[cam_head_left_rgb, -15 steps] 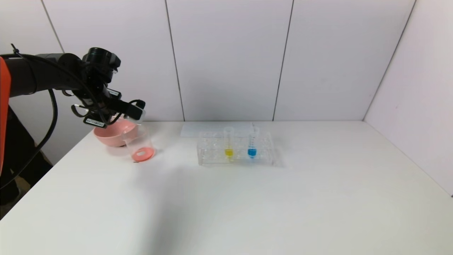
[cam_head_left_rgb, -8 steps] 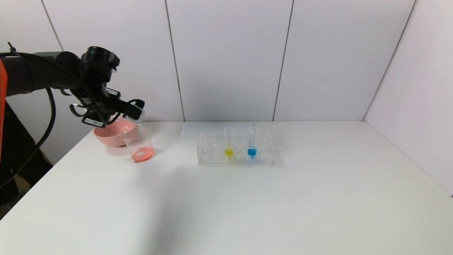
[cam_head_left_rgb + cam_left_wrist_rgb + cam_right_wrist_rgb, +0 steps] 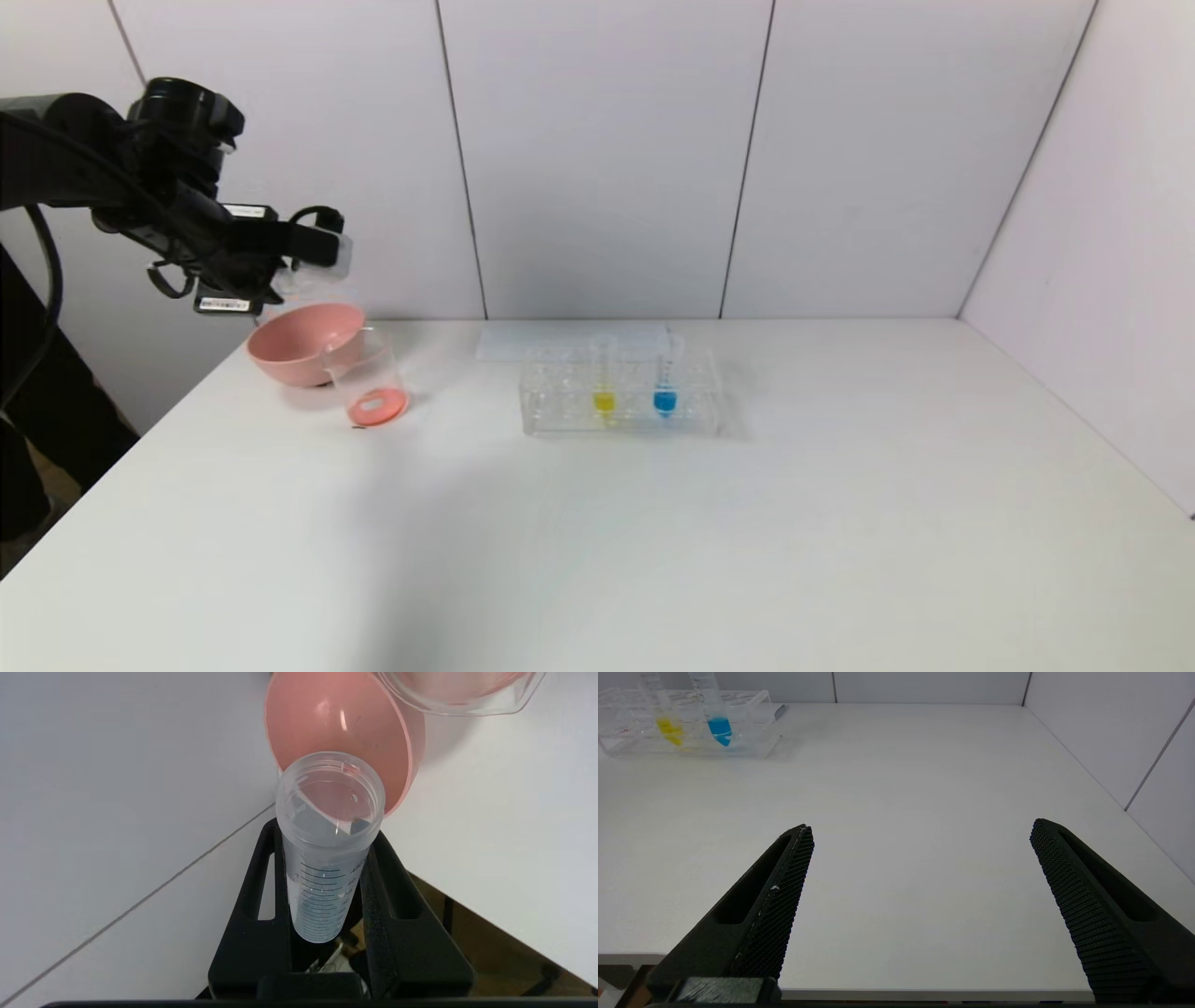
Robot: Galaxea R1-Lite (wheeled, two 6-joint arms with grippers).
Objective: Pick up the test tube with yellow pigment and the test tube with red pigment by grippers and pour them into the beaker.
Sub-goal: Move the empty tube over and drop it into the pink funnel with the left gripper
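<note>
My left gripper (image 3: 329, 250) is shut on the test tube with red pigment (image 3: 316, 268), held tilted in the air above the pink bowl (image 3: 297, 343). In the left wrist view the gripper (image 3: 327, 833) clamps this graduated tube (image 3: 327, 872), which looks empty. The beaker (image 3: 369, 378) stands in front of the bowl with red-orange liquid at its bottom; its rim shows in the left wrist view (image 3: 458, 704). The test tube with yellow pigment (image 3: 604, 381) stands in the clear rack (image 3: 560, 415). My right gripper (image 3: 920, 826) is open and empty over the table's front edge, out of the head view.
A blue-liquid tube (image 3: 665, 381) stands in the rack to the right of the yellow one. The pink bowl also shows in the left wrist view (image 3: 336, 732). The rack (image 3: 752, 700) lies far from the right gripper. Walls close the back and right sides.
My left gripper has risen and turned with the tube. The rest has not moved.
</note>
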